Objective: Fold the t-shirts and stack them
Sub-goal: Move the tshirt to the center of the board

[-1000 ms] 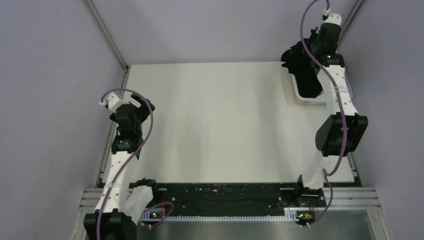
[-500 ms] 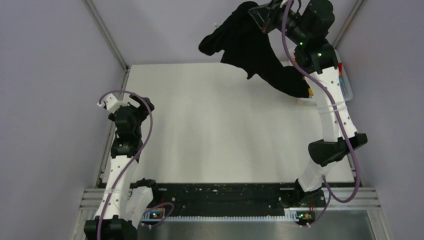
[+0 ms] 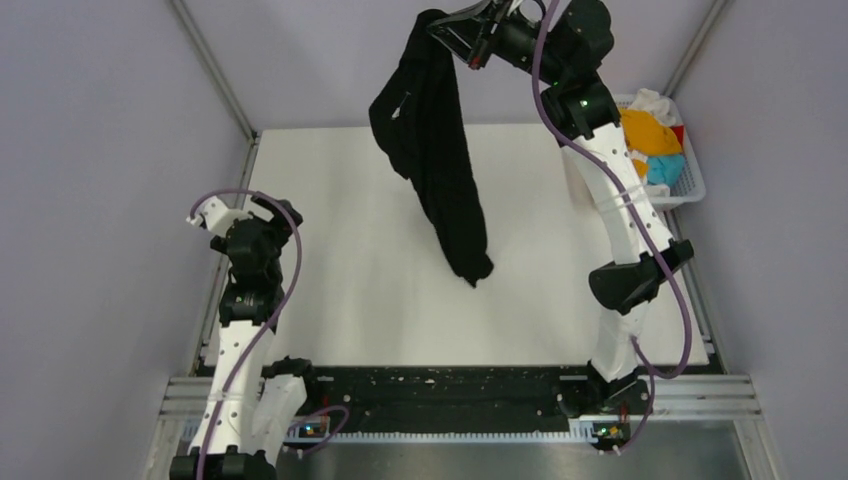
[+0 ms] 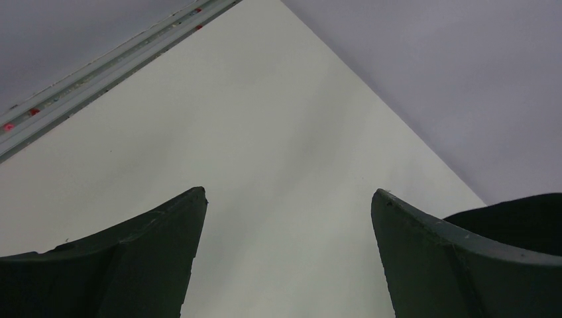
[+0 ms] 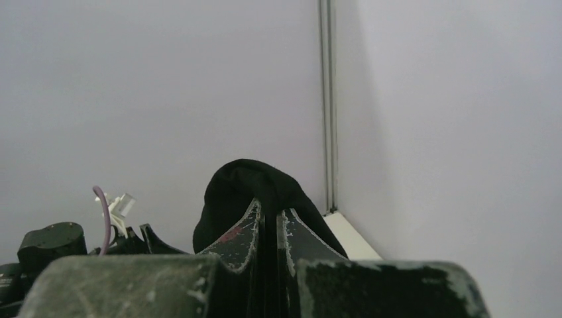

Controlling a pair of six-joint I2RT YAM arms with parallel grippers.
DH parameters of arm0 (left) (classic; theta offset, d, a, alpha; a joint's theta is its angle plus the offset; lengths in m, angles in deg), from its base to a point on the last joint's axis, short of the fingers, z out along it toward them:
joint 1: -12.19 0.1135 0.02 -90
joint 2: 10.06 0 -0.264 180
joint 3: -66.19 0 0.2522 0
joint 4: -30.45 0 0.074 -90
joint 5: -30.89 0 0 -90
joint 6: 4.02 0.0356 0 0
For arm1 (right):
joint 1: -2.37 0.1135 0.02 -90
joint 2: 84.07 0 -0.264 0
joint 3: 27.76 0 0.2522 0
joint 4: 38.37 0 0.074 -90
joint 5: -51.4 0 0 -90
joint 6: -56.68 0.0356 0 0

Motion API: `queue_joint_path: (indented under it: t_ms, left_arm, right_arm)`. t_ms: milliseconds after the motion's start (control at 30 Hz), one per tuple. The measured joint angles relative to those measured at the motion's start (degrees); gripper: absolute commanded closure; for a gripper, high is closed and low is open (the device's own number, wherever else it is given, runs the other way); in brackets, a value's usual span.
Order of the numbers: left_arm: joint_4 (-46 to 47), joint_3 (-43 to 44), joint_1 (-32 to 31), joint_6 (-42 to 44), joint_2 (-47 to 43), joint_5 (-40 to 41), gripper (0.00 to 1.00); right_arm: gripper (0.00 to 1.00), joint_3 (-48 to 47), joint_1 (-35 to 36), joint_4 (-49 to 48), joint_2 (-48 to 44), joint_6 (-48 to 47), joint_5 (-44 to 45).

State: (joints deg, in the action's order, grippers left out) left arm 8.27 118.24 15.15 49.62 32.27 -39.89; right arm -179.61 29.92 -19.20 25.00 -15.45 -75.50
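A large black t-shirt (image 3: pixel 440 150) hangs in a long bunch over the far middle of the white table (image 3: pixel 340 270). My right gripper (image 3: pixel 455 22) is raised high at the back and shut on the top of it. In the right wrist view the black cloth (image 5: pixel 245 189) bulges over the closed fingertips (image 5: pixel 270 211). Orange, white, light blue and red t-shirts (image 3: pixel 650 135) lie heaped in the white basket (image 3: pixel 692 185) at the far right. My left gripper (image 3: pixel 262 208) stands open by the table's left edge, with nothing between its fingers (image 4: pixel 286 193).
Purple walls close in on three sides, with metal corner rails. The black strip of the arm bases (image 3: pixel 430 395) runs along the near edge. The left arm's purple cable loops above its wrist.
My right arm has lifted the black t-shirt out of the basket and swung it up and to the left. The coloured shirts in the basket now show. The left arm has barely moved.
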Motion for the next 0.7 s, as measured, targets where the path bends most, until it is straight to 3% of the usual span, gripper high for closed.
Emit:
queue_joint_path:
  t_ms: [133, 233, 433, 567, 633, 700]
  left_arm:
    - [-0.5, 0.0, 0.0, -0.7, 0.5, 0.1, 0.01]
    - [-0.7, 0.0, 0.0, -1.4, 1.9, -0.1, 0.01]
    - [-0.4, 0.1, 0.0, -2.5, 8.5, -2.8, 0.01]
    - [0.3, 1.4, 0.0, -2.5, 16.4, -9.3, 0.01]
    - [0.3, 3.7, 0.0, -2.5, 21.5, -13.5, 0.01]
    - [0.4, 6.1, 0.0, -2.5, 25.9, -17.4, 0.01]
  right_arm:
    - [1.00, 0.3, 0.4, -1.4, 0.2, 0.9, -0.1]
    - [1.00, 7.5, 0.4, -0.8, -3.5, -1.2, 3.6]
    - [1.00, 37.7, -3.0, -0.3, -18.1, -3.3, 17.6]
    - [1.00, 61.4, -8.8, 0.1, -26.4, -1.7, 30.1]
    - [0.95, 71.4, -11.4, 1.7, -27.4, -0.3, 36.7]
    - [0.82, 77.2, -12.6, 4.3, -27.0, 0.3, 41.4]
